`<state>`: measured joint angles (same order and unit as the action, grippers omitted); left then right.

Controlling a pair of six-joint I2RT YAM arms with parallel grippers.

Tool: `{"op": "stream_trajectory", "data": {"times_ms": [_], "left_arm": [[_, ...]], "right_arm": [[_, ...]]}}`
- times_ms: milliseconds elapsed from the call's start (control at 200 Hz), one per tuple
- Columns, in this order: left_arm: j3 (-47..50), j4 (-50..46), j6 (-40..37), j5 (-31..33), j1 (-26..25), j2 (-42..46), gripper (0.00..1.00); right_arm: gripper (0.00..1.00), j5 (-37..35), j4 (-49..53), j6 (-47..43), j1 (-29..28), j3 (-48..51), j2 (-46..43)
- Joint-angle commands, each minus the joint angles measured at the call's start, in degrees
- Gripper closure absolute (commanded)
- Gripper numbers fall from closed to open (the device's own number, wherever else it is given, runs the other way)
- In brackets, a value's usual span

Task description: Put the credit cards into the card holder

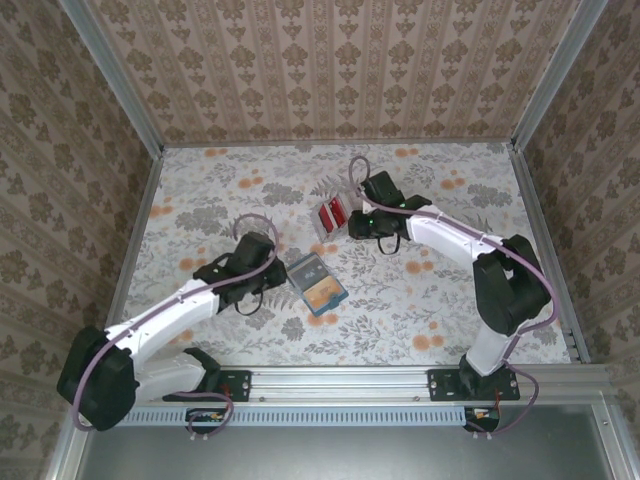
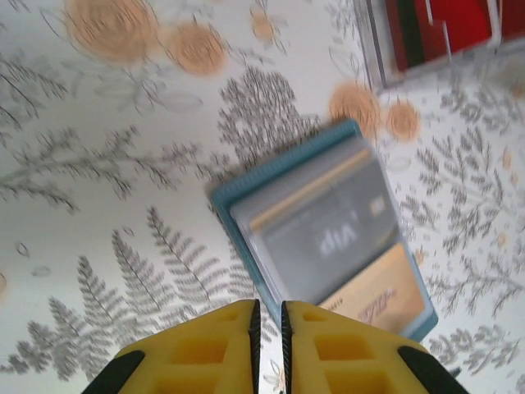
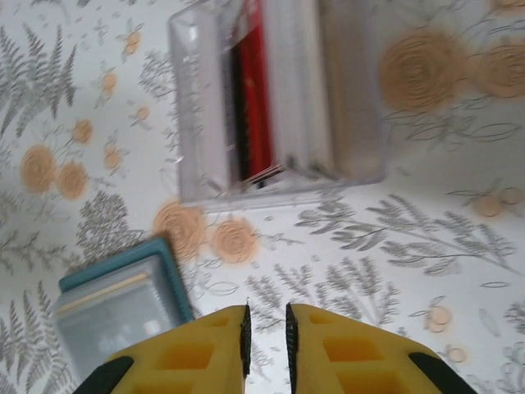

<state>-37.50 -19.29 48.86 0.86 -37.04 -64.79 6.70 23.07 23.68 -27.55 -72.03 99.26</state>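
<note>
Cards at twelve o'clock of your right end effector [image 3: 266, 328], close by.
The credit cards [image 3: 254, 98] stand on edge in a clear tray [image 3: 197, 107], long axis running away; card holder [image 1: 316, 282] lies open mid-counter, nearer the left end effector [image 2: 269, 328]. Both end effectors are nearly together, empty.

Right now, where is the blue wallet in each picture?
Top view: the wallet lies open mid-table, between the two arms.
Left wrist view: the wallet is at center right, just beyond the yellow fingers.
Right wrist view: its corner is at lower left.
Shared landmark: the clear box of red cards.
</note>
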Motion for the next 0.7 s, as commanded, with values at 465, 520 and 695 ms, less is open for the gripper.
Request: {"op": "stream_trajectory", "data": {"times_ms": [465, 520, 695], "left_arm": [[-18.0, 11.6, -6.7, -16.9, 9.6, -23.6, 0.83], [-20.0, 12.6, -6.6, -17.7, 9.5, -26.4, 0.82], [-26.1, 13.7, -6.8, -20.3, 9.6, -34.4, 0.78]], "right_arm": [[0.74, 2.9, 5.5, -2.2, 4.3, -17.4, 13.4], [0.74, 3.1, 6.4, -2.6, 4.4, -19.1, 14.5], [0.69, 5.4, 9.3, -2.8, 4.3, -23.8, 18.2]]}}
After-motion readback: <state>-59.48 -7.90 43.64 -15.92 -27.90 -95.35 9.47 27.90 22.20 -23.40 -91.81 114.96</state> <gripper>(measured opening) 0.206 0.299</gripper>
